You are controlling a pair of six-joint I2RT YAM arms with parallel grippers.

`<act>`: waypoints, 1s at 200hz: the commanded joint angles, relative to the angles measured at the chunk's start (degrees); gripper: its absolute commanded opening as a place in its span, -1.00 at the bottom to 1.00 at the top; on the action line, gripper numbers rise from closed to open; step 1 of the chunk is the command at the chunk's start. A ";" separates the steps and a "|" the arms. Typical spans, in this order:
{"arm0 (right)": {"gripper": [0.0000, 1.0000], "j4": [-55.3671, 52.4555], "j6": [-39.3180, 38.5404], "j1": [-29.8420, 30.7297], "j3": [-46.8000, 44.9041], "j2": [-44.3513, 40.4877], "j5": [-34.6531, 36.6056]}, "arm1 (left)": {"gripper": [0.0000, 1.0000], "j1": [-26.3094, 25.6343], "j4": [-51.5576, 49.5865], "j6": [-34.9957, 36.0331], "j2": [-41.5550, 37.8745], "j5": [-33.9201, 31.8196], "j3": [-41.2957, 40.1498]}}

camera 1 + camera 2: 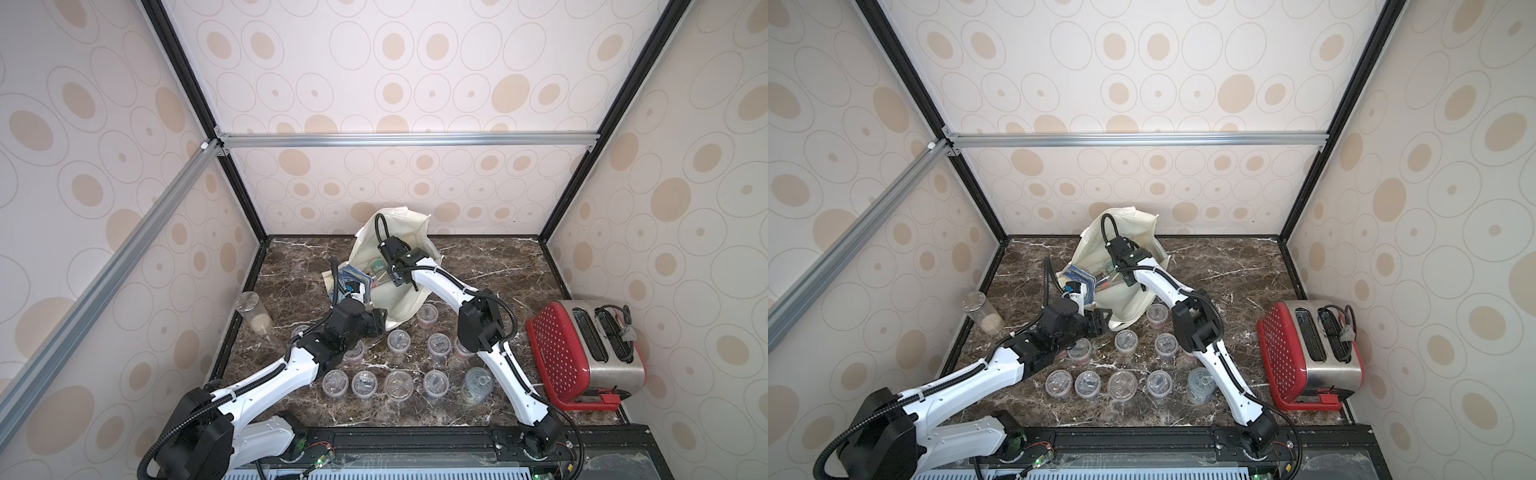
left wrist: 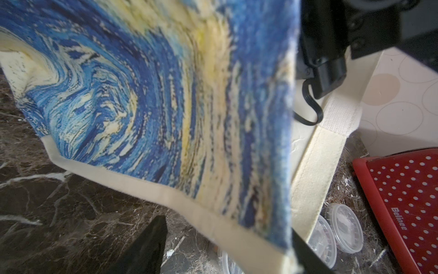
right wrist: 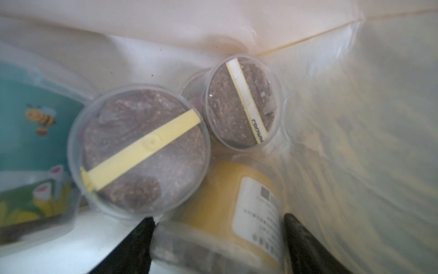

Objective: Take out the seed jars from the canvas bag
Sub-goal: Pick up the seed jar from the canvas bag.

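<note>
Your top views are bright and even; close to the canvas bag (image 2: 142, 95) both wrist views blur.

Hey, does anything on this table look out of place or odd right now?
The toaster, on the robot's right, has its black cord bundled on top, lying over one slot, which is odd for a toaster. Inside the bag, the jars lie jumbled at different tilts. I see no spill.
</note>
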 commanded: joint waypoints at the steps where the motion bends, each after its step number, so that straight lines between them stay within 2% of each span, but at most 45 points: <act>1: 0.55 -3.13 2.19 -0.69 0.17 -1.50 -8.29 | 0.39 -0.49 -0.23 0.80 -1.52 -1.71 -0.45; 31: 0.50 -1.92 5.87 -1.00 -3.75 -7.42 -25.15 | 0.39 -0.52 -0.15 1.04 -2.05 -2.89 -0.91; 58: 0.50 -1.22 9.01 -1.00 -6.52 -11.03 -33.34 | 0.35 -0.52 0.16 0.62 -2.23 -3.41 -1.61; 136: 0.50 -5.34 11.66 -1.04 -6.72 -12.15 -36.60 | 0.33 -0.51 1.03 0.50 -2.75 -3.61 -2.08; 200: 0.50 -8.37 14.22 -1.35 -6.52 -20.09 -43.88 | 0.39 -0.51 -0.35 2.17 -2.88 -6.38 0.29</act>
